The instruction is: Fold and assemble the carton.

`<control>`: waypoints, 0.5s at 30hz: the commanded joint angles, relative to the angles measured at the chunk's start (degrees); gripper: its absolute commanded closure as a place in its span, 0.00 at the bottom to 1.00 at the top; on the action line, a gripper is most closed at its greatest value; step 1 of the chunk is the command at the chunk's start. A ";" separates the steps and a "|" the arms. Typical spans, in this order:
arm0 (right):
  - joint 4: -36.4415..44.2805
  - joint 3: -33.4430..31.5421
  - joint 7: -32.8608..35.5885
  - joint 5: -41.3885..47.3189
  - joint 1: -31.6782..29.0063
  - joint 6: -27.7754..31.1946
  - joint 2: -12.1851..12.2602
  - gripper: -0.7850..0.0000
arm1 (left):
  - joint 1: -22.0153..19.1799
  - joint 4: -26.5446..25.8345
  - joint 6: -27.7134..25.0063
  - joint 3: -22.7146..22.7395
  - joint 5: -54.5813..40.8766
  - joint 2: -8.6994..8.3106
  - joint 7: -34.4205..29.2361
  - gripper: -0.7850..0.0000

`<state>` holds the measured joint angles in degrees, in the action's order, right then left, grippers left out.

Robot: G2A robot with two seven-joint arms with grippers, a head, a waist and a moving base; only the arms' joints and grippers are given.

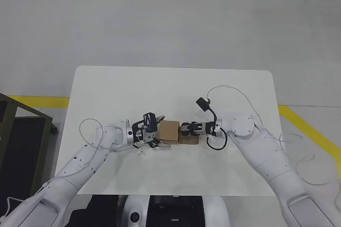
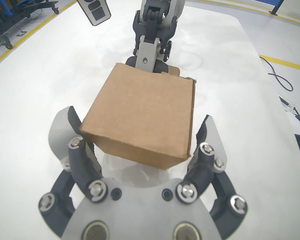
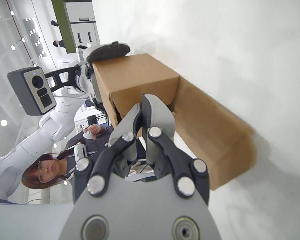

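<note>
I have the carton point(image 1: 170, 130) at the middle of the white counter point(image 1: 131, 85), a little toward the near edge, with 1 claw at each end. The left claw point(image 2: 136, 116) is spread wide around the carton's left end, its pads point(image 3: 110, 51) against the 2 sides. The right claw point(image 3: 142, 102) is shut on nothing, its tips at the right end, so both ends are blocked by the arms. A loose flap point(image 3: 215, 141) sticks out at the right end beside that claw. A white cable point(image 1: 233, 88) loops over the counter far right of the carton. On the floor to the left stands a green rack point(image 1: 7, 119) by a yellow line point(image 1: 42, 101).
</note>
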<state>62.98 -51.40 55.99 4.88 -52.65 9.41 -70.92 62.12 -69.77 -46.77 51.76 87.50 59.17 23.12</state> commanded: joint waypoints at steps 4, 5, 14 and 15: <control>10.35 -7.56 -1.14 -5.34 -6.99 -3.78 3.28 1.00 | -0.06 0.18 0.04 0.09 0.26 0.03 0.12 0.00; 13.43 -8.98 -0.89 -7.53 -8.64 -5.29 3.98 1.00 | -0.06 0.20 -0.04 0.10 0.34 0.02 0.10 0.00; 36.22 -16.36 1.48 -23.75 -20.81 -19.23 7.70 0.69 | 0.00 0.22 0.02 0.35 0.56 0.04 0.61 0.00; 36.38 -16.42 1.65 -24.11 -21.06 -19.49 7.78 0.67 | -0.01 0.19 -0.01 0.33 0.57 0.06 0.65 0.00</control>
<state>99.09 -67.81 57.45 -18.90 -73.49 -9.87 -63.21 62.12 -69.56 -46.74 52.11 88.05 59.21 23.74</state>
